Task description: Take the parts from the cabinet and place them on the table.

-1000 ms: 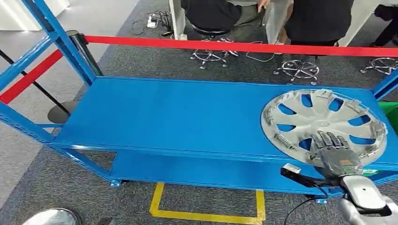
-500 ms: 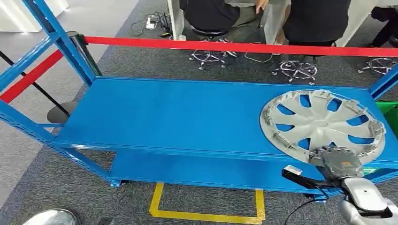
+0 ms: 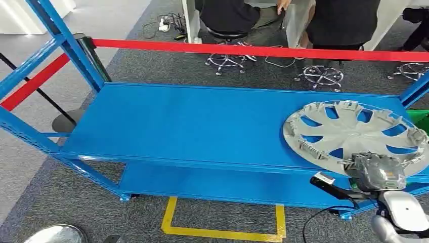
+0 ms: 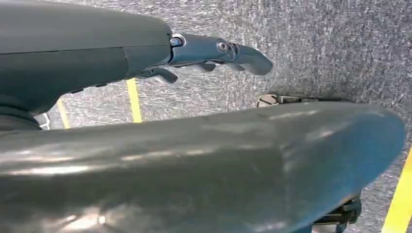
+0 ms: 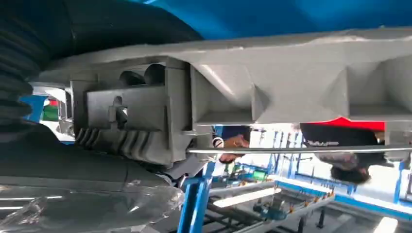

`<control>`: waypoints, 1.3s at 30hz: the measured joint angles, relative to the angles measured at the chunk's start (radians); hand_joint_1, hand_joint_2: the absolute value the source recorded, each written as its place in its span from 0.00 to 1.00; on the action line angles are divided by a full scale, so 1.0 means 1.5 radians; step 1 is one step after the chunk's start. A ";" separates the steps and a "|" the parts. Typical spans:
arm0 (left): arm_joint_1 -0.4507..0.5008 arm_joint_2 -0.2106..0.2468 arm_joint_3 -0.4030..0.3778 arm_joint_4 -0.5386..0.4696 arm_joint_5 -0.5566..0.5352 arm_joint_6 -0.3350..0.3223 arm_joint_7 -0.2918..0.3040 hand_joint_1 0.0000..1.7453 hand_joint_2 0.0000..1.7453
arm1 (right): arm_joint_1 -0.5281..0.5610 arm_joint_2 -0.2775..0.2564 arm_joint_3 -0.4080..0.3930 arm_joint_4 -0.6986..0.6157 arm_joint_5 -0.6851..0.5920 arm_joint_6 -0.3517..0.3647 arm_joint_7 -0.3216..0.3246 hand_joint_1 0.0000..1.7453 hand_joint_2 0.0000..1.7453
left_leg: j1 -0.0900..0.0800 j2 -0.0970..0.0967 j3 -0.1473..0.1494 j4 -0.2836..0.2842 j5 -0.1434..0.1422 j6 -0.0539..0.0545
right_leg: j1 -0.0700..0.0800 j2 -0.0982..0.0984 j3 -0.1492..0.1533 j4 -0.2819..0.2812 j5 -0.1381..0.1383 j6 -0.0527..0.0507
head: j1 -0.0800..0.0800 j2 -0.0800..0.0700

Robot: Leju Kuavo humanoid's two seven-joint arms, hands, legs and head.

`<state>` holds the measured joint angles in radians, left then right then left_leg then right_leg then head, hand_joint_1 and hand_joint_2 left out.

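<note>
Silver plastic, ribbed and clipped along its rim, is what the right hand [image 3: 375,172] is now gripping: the hubcap [image 3: 354,134], lying at the right end of the blue shelf [image 3: 192,126], with its near edge inside the curled fingers. A second ago those fingers were lying flat and spread across the spokes; half a second ago they were drawing back to the rim; now they are closing around it, and the hubcap's near edge is tipping up off the shelf while its far side is still resting on the blue surface just beyond the hand. The right wrist view is showing the underside of the rim [image 5: 291,77] pressed against the hand (the blue shelf seen beyond it).

That, I judge, is marking the shift from reaching to lifting: the grasp looks set, and the carry to the table is next.

The left hand [image 4: 214,53] is hanging over the carpet with its fingers extended, holding nothing.
</note>
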<state>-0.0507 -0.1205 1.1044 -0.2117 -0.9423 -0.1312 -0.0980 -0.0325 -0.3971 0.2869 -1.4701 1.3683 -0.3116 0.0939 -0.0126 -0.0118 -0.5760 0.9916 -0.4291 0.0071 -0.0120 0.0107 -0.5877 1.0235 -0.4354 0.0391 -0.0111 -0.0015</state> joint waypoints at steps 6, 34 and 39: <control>0.001 0.001 0.001 0.000 -0.002 -0.015 -0.060 0.00 1.00 | 0.053 0.001 -0.032 -0.073 -0.001 -0.035 -0.011 1.00 1.00 | 0.000 0.000 -0.002 0.000 0.000 0.000 | 0.000 -0.001 -0.002 0.000 -0.001 0.000 | 0.000 0.000; 0.008 -0.003 0.030 0.000 0.014 -0.065 -0.117 0.00 1.00 | 0.105 0.096 -0.068 -0.280 -0.690 0.020 -0.304 1.00 1.00 | 0.000 0.000 -0.004 0.000 0.000 0.000 | 0.000 -0.001 -0.004 0.000 -0.001 0.000 | 0.000 0.000; 0.009 -0.004 0.038 0.000 0.020 -0.064 -0.148 0.00 1.00 | 0.113 0.116 -0.090 -0.310 -0.905 0.170 -0.343 1.00 1.00 | 0.000 0.000 -0.004 0.000 0.000 0.000 | 0.000 -0.001 -0.004 0.000 -0.001 0.000 | 0.000 0.000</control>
<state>-0.0374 -0.1270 1.1612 -0.2117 -0.9125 -0.2278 -0.3201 0.1375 -0.2224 0.1522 -1.9356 0.0108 -0.0563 -0.4208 -0.0126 -0.0121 -0.5818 0.9916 -0.4297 0.0066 -0.0119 0.0097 -0.5931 1.0236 -0.4367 0.0383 -0.0111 -0.0015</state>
